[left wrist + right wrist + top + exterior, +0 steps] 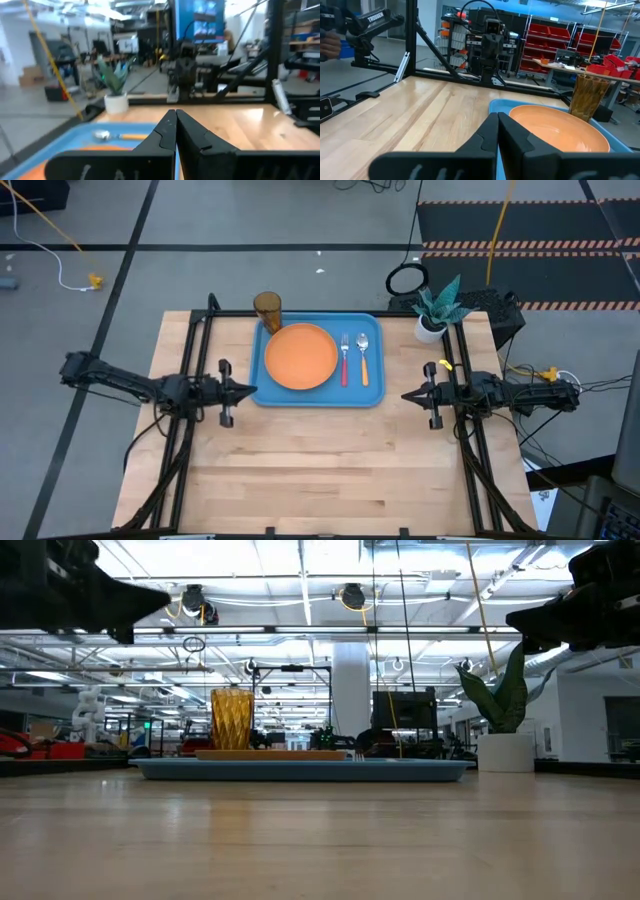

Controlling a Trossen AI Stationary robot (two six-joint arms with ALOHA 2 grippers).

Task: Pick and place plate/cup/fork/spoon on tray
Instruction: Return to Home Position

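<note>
The light-blue tray (375, 395) lies at the table's far middle. On it rest the orange plate (300, 356), the red-handled fork (344, 363) and the orange-handled spoon (364, 362). The amber cup (267, 310) stands upright at the tray's far left corner; whether on the tray or just behind it, I cannot tell. My left gripper (254, 390) is shut and empty, left of the tray. My right gripper (405, 395) is shut and empty, right of the tray. Both hover above the table.
A potted plant in a white pot (432, 320) stands at the table's far right corner. Black frame rails (190, 380) run along the table's left and right sides. Bare wood (320, 470) lies between the tray and the near edge.
</note>
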